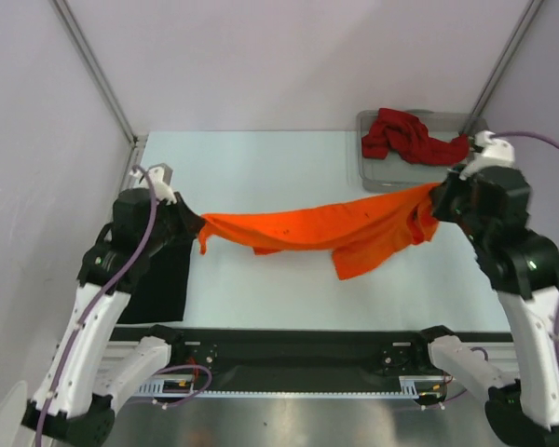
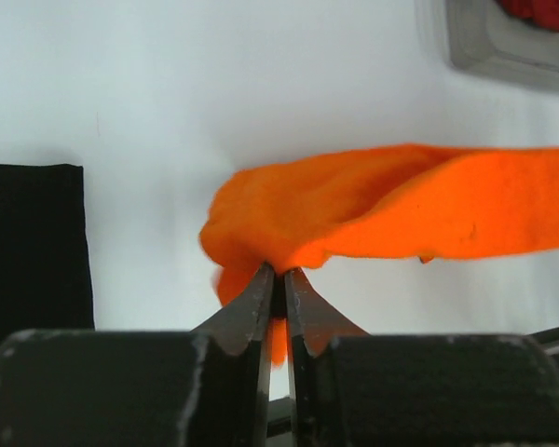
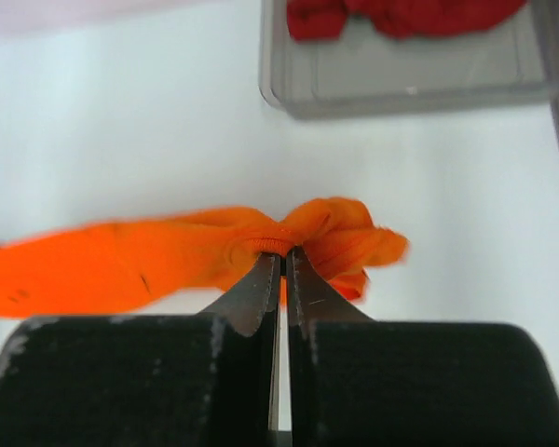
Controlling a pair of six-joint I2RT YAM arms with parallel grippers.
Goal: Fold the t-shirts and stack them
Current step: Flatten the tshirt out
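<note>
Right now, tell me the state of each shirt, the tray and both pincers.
left pincer: shut on one end of the orange t-shirt.
right pincer: shut on the other end.
orange t-shirt: unfolded, held stretched between both pincers, middle sagging.
dark red t-shirt: crumpled in the tray, not folded.
black t-shirt: lying flat on the table, left side, looks folded.
tray: upright, holding only the dark red t-shirt.
</note>
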